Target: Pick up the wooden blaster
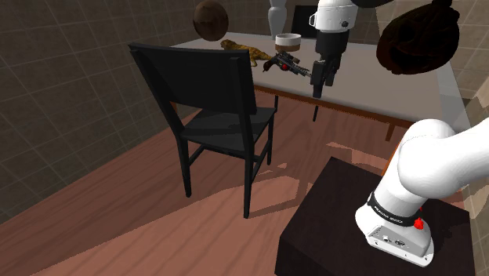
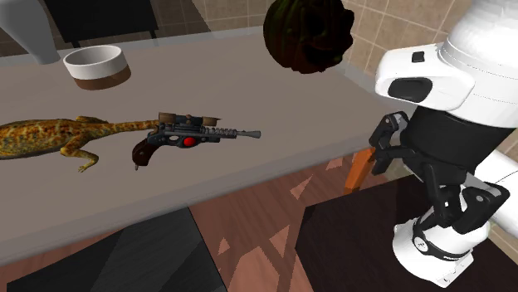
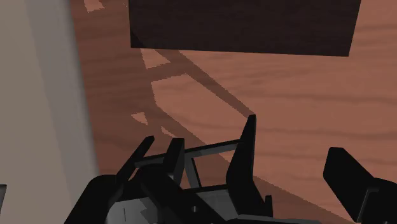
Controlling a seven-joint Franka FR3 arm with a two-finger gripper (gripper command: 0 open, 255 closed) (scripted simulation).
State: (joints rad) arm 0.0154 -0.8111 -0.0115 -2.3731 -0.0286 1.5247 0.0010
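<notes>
On the worktop [image 2: 349, 116], beside the lizard [image 2: 50, 137], the blaster [image 2: 189, 135] lies flat, untouched. Farther to the shoulder view's right, the claw [image 1: 323, 82] hangs spread and empty just past the worktop's edge, over the floor [image 3: 286, 83]. Reaching, closing and lifting all seem left to do.

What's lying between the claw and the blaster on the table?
Nothing but bare tabletop and its edge, in the second exterior view: the open claw hangs off the table, beyond the barrel end of the blaster.
</notes>
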